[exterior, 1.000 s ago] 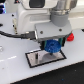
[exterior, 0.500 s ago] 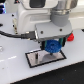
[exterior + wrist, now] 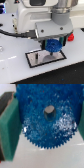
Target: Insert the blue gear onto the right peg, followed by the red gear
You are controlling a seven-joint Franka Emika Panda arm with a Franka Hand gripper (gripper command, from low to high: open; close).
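Note:
My gripper (image 3: 54, 45) is shut on the blue gear (image 3: 53, 47) and holds it flat just over the grey plate with the black border (image 3: 35, 62). In the wrist view the blue gear (image 3: 45, 131) fills the picture between the two green fingers (image 3: 9, 126). Only the light grey surface below shows in the gear's centre hole. In the exterior view the right peg shows just below the gear. The red gear (image 3: 72, 36) lies on the table at the exterior view's right, behind the gripper.
The other peg (image 3: 36, 58) stands on the plate at the exterior view's left. The white table (image 3: 15, 70) stretches around the plate. A black cable (image 3: 10, 33) runs across the exterior view's left to the gripper.

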